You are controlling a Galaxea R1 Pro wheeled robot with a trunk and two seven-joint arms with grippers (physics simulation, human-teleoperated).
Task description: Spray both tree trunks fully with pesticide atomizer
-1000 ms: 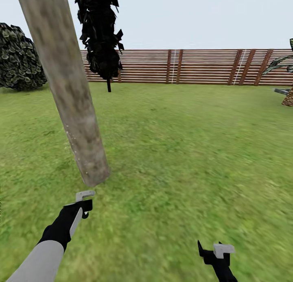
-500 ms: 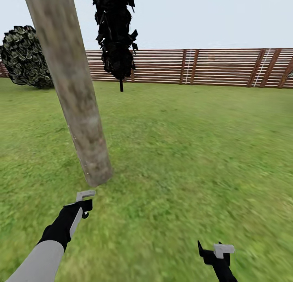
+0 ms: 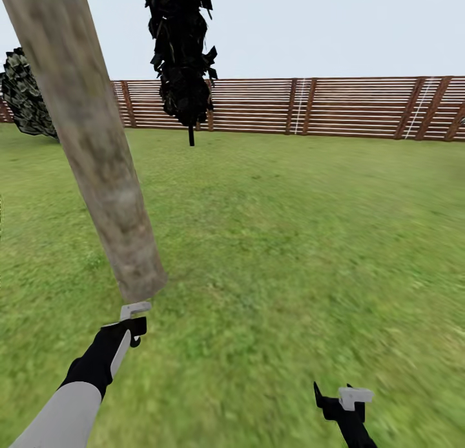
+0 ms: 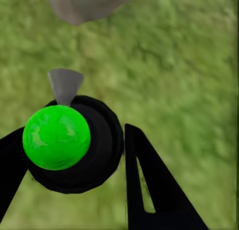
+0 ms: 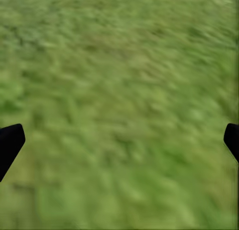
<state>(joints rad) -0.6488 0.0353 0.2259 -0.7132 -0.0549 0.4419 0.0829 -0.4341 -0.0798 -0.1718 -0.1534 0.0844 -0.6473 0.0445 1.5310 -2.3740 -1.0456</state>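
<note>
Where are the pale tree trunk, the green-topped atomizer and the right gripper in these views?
tree trunk (image 3: 97,150): head view, middle of the mottled bark.
atomizer (image 4: 57,137): left wrist view, on its green ball top.
right gripper (image 5: 119,140): right wrist view, midway between the two black fingertips, over grass.

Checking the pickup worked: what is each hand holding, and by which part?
The left hand grips the sprayer around its black body below the green cap. The right hand is open, empty.
</note>
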